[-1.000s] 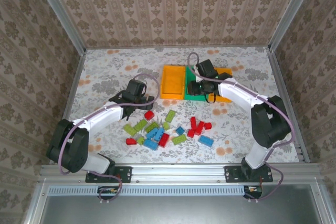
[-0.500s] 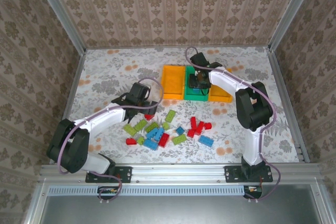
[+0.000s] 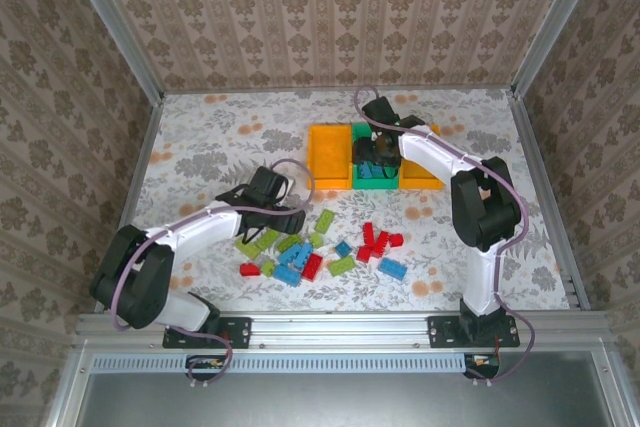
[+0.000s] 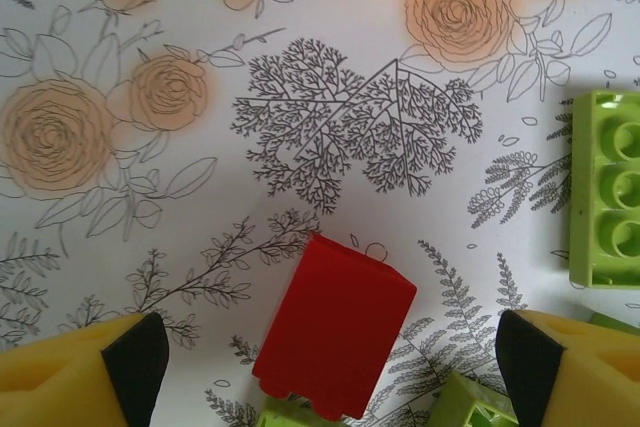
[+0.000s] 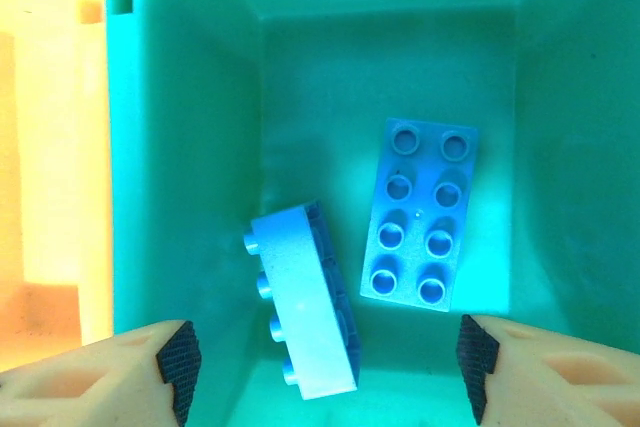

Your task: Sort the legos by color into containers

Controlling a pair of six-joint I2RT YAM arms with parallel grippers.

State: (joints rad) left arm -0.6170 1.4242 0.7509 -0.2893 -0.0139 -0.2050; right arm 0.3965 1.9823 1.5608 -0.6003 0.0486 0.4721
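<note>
Nearest the arm bases, the legos are lying in a loose scatter of red, blue and lime green on the flowered table, so most of the sorting is waiting to be done.

The left gripper is hovering low over the far left edge of that scatter, its fingers spread wide and holding nothing. A red brick is lying between them, roughly centred in the gap and touching neither pad. Small lime pieces are crowding its near edge, and a lime green brick is sitting just ahead of the right-hand finger. The red brick looks like the next pick, though closing here risks catching those lime neighbours.

Farther out, the right gripper is hanging over the green bin, its fingers apart and empty. Below and ahead of them, inside the bin, two blue bricks are resting. The flat blue brick is lying studs-up towards the right finger, and the tipped blue brick is lying on its side towards the left finger.

Blue is therefore gathering in the middle bin, while several blue ones are waiting in the scatter. The left orange bin is showing no brick from above. The right orange bin is partly behind the arm, so I cannot tell its contents. Red and lime green seem not yet begun.
</note>
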